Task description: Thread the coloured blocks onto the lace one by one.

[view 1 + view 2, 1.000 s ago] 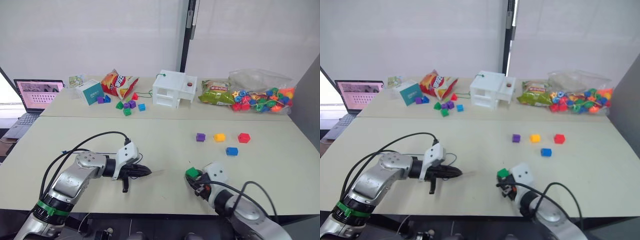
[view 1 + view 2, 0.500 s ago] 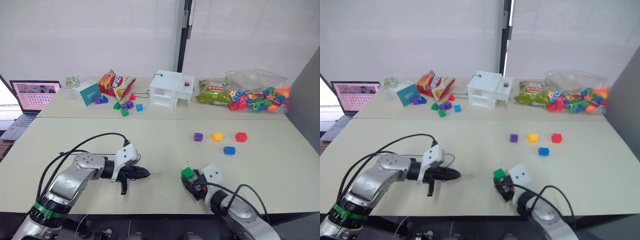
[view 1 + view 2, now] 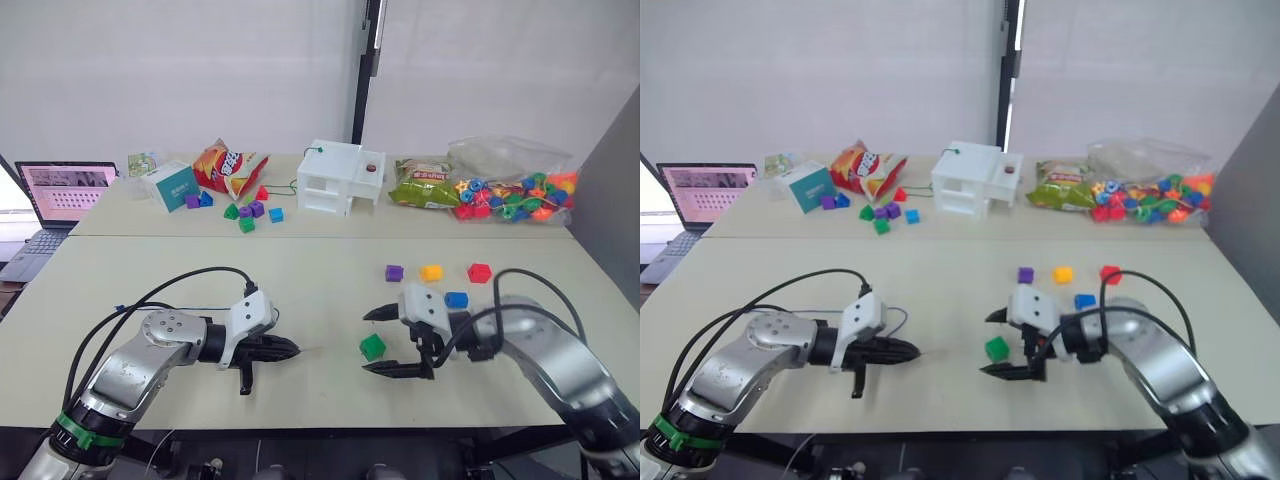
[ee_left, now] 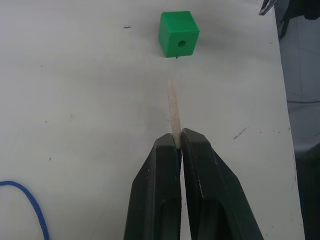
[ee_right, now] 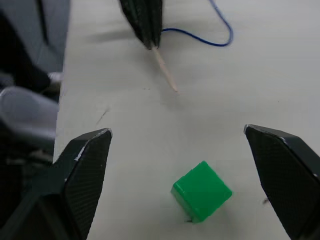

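Since a second ago, the right gripper (image 3: 390,341) has let go of the green block (image 3: 372,347) and swung out wide; its fingers now stand far apart around the block, which sits alone on the table (image 3: 330,275). The left gripper (image 4: 179,142) is squeezed tight on the lace (image 5: 200,36), its pale tip pointing at the block's hole but not touching. Threading has not started, I think. Next, the right gripper must close on the block again, before the tip goes into that little hole. Much of the lace shows on the table beyond the left arm.
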You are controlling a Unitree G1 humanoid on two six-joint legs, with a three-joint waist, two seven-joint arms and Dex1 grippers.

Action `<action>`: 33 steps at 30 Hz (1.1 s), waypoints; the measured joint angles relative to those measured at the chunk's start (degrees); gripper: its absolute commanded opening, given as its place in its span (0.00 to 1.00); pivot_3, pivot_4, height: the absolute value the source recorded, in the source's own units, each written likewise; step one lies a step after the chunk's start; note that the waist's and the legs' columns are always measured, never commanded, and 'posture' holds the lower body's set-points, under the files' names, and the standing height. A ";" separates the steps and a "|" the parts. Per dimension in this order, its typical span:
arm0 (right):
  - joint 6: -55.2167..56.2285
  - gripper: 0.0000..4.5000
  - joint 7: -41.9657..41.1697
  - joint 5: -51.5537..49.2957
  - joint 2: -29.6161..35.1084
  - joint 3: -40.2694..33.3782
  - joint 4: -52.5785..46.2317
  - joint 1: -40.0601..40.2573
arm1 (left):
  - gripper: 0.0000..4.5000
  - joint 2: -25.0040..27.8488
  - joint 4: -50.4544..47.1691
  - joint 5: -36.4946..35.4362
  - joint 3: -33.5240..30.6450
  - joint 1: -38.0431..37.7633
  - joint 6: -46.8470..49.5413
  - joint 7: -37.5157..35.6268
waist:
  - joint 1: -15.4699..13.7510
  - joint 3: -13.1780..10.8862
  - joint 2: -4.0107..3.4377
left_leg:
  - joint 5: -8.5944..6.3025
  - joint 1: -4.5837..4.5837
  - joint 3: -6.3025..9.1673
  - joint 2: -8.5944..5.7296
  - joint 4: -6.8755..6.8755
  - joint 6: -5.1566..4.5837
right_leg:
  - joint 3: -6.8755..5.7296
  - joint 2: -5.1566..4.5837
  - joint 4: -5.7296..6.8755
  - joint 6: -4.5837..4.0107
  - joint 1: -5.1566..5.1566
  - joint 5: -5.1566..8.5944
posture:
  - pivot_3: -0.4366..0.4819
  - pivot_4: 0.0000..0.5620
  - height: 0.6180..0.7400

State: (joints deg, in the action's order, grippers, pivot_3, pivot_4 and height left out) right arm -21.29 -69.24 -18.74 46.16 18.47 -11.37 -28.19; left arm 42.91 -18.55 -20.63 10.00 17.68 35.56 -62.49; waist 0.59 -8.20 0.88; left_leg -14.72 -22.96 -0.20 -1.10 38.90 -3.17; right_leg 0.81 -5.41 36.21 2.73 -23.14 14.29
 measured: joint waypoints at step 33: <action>0.78 0.26 3.25 10.84 -8.13 0.13 1.76 8.69 | 0.00 -3.93 -6.18 4.73 12.00 6.15 7.40 9.40 | -1.20 0.00 -0.01 | -0.03 -0.19 0.12 -0.13 0.02 0.08 | 0.02 -0.20 0.04 0.00 -0.16 -0.06 | 0.48 0.27 1.00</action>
State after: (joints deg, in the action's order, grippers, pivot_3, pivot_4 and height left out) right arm -20.51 -65.99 -7.90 38.03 18.61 -9.62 -19.50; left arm 38.97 -24.73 -15.90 22.00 23.83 42.96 -53.09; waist -0.61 -8.20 0.87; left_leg -14.75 -23.15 -0.07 -1.23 38.92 -3.09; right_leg 0.84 -5.61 36.24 2.73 -23.30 14.23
